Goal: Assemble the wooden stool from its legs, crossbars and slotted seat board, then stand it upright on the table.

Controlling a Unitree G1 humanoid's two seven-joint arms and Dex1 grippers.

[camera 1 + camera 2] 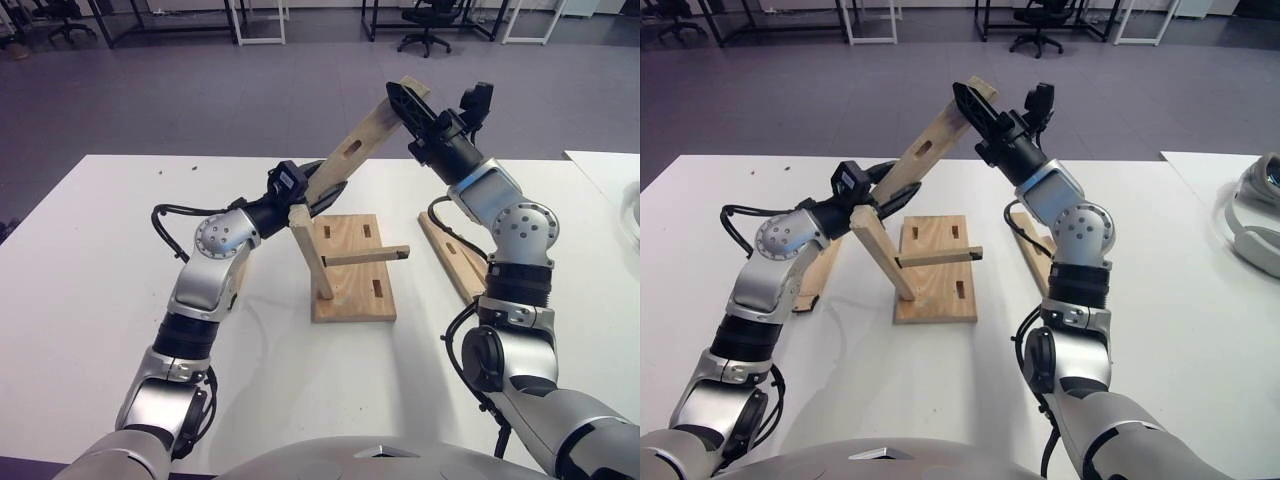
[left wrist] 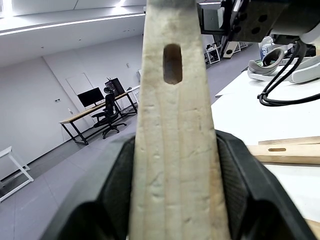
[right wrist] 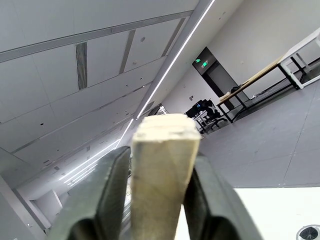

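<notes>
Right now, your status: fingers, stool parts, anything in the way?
Left gripper and right gripper shut on raised leg. Second leg with crossbar stands tilted on seat board. Spare leg lies to the right, off the board.

The raised leg [image 1: 362, 143] and seat board [image 1: 352, 292] are pale, unvarnished, grainy wood, the left end effector [image 1: 328, 184] and right end effector [image 1: 404, 98] matt black plastic, the bench [image 1: 100, 260] smooth matt white.

The leg [image 1: 365, 140] and seat board [image 1: 352, 300] are pale grained wood; the table [image 1: 100, 250] is white.

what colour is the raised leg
The leg is pale unpainted wood; left wrist view shows it best.
</notes>
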